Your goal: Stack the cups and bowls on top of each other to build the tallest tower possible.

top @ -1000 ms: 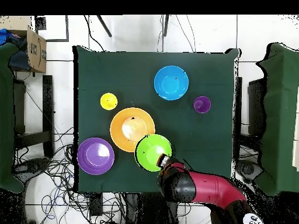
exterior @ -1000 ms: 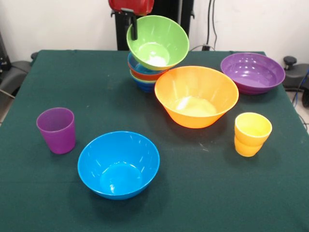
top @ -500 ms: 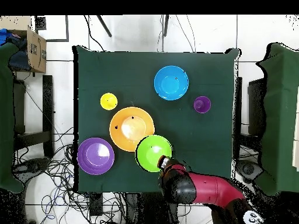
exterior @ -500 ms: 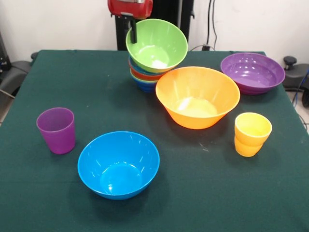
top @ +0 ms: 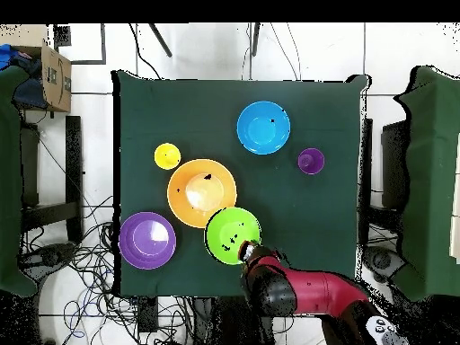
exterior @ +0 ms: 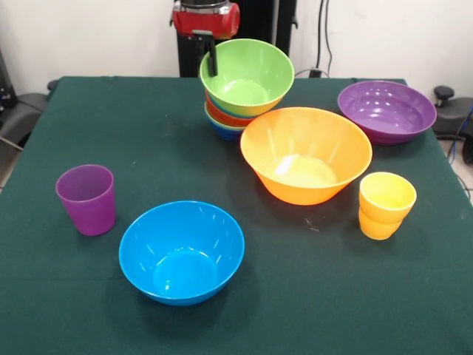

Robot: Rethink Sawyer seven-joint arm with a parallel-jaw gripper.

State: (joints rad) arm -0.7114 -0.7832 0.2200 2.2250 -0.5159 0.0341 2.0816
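While upright, pincer grips green bowl rim atop tower.

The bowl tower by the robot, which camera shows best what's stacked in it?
The front view. It shows the tower from the side: the large green bowl on top, with red-orange and blue rims nested beneath. The overhead view shows only the green bowl's inside, which hides everything under it, with the gripper at its rim.
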